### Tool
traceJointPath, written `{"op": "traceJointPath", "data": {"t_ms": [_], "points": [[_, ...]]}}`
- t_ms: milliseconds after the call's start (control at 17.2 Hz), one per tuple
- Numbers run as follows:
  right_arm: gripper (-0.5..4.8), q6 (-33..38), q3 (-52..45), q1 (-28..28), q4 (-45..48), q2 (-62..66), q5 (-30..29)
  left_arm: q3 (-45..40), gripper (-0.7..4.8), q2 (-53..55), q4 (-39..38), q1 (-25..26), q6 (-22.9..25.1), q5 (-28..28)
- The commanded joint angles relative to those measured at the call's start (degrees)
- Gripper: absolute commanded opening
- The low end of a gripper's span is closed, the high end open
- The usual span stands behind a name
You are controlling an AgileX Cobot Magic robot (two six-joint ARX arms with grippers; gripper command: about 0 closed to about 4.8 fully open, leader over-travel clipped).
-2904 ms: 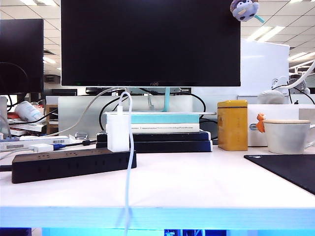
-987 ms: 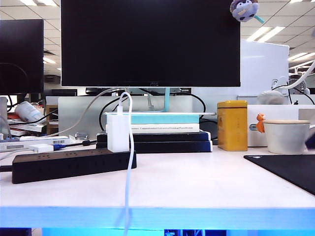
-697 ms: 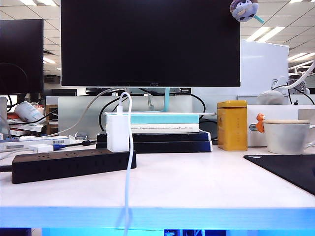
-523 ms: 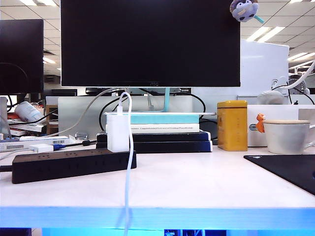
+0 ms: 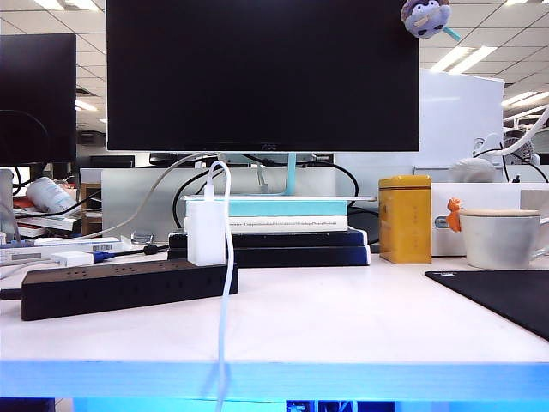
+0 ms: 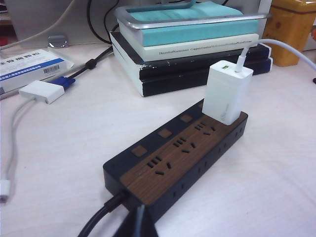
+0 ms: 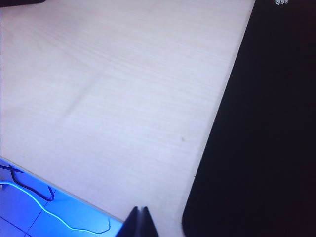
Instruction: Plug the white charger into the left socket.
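1. Exterior view shows the white charger (image 5: 206,233) standing upright in the black power strip (image 5: 120,288), at the strip's end nearest the table's middle; its thin white cable (image 5: 225,300) loops up from its top and hangs down over the table's front edge (image 5: 274,378).
2. Left wrist view shows the charger (image 6: 225,92) seated in the last outlet at the far end of the power strip (image 6: 173,163), with a green-lit port on its top face beside the cable plug; faint grey print on its side is too small to read.
3. Readable writing is scarce: the monitor (image 5: 262,73) carries a small logo on its lower bezel that looks like "AOC". The spine of the white book (image 6: 197,48) in the stack of books behind the strip bears a line of print too fine to read, and so does the blue-and-white box (image 6: 29,66) near the table's back edge.
4. Neither arm appears in the exterior view.
5. Left gripper (image 6: 136,228) shows only as a dark tip with the fingers pressed together, holding nothing, held well up and short of the strip's cord end.
6. Right gripper (image 7: 140,223) is likewise closed and empty, above the bare table near its front edge, just beside the black mat (image 7: 266,123).
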Motion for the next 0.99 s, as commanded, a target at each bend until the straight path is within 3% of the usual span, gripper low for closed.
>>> {"op": "traceJointPath", "data": {"t_ms": [58, 581, 871, 987], "points": [[-0.01, 0.5, -0.3, 0.0, 0.1, -0.1, 0.3, -0.1, -0.02, -0.1, -0.1, 0.0, -0.9, -0.1], [-0.01, 1.0, -0.9, -1.3, 1.6, -2.8, 0.1, -0.1, -0.02, -0.2, -0.1, 0.0, -0.9, -0.2], [-0.01, 1.0, -1.2, -11.5, 2.6, -11.5, 0.3, -0.3, -0.02, -0.2, 0.4, 2.6, -0.9, -0.1], [-0.01, 1.0, -1.2, -16.0, 2.6, -15.2, 0.3, -0.3, -0.02, -0.2, 0.5, 9.0, -0.9, -0.2]]}}
